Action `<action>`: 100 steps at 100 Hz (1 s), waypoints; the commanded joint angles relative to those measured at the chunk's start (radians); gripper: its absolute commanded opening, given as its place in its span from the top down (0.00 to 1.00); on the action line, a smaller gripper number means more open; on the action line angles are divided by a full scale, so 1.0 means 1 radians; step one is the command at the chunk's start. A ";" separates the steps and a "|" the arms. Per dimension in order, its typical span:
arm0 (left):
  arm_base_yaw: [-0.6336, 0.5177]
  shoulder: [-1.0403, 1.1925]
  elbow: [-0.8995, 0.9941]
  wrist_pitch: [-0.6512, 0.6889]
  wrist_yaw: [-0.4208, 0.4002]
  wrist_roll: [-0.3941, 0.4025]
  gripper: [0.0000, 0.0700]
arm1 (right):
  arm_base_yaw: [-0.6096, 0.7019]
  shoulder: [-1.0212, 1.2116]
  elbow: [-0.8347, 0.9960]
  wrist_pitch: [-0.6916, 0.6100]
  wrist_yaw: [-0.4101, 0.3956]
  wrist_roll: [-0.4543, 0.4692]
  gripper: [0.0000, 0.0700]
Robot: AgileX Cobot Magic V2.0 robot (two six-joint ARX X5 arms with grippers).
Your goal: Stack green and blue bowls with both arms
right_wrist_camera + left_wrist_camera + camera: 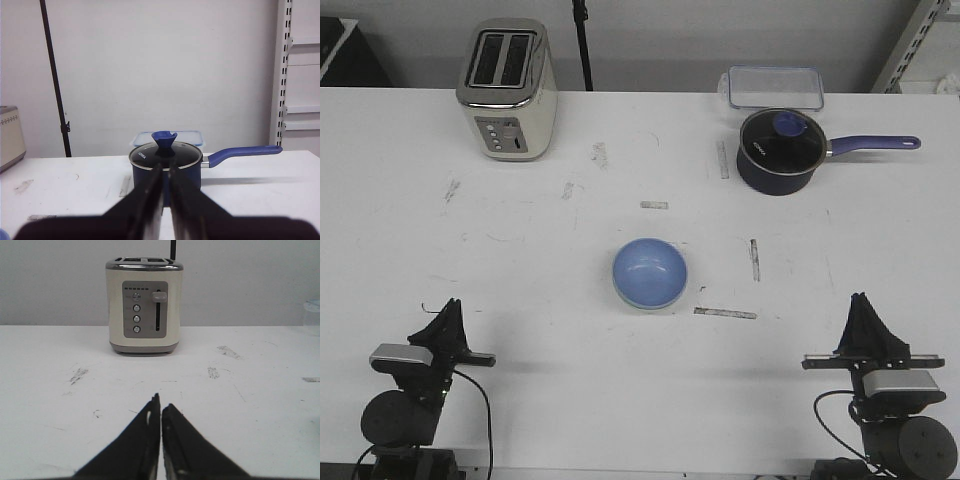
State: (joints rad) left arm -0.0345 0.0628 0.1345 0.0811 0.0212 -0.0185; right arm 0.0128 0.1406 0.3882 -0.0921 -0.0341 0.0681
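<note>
Your blue bowl (650, 273) sits mid-tabletop (520, 260), apparently nested in the green one, well ahead of and between both end effectors, left (448, 305) and right (861, 300), each pressed together, empty.

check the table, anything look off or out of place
Nothing is spilled or tipped. The blue bowl sits in the middle of the table with a pale green rim peeking out under it, so the bowls look already nested. Toaster and saucepan stand upright at the back. The tabletop has scuff marks and worn tape strips.
</note>
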 commanded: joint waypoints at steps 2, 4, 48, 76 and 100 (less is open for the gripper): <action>0.004 -0.009 -0.015 0.026 -0.013 0.014 1.00 | 0.001 -0.003 0.004 0.010 -0.001 0.010 0.98; 0.004 -0.010 -0.019 0.026 -0.016 0.014 1.00 | 0.001 -0.003 0.004 0.010 -0.001 0.010 0.98; 0.005 -0.060 -0.123 0.096 -0.038 0.034 1.00 | 0.001 -0.003 0.004 0.011 -0.001 0.010 0.98; 0.010 -0.060 -0.123 0.097 -0.030 0.064 1.00 | 0.001 -0.003 0.004 0.011 -0.001 0.010 0.98; 0.010 -0.060 -0.123 0.100 -0.021 0.063 1.00 | 0.001 -0.003 0.004 0.011 -0.001 0.010 0.98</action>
State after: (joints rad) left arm -0.0265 0.0051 0.0341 0.1658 -0.0017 0.0360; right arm 0.0128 0.1406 0.3882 -0.0921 -0.0341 0.0681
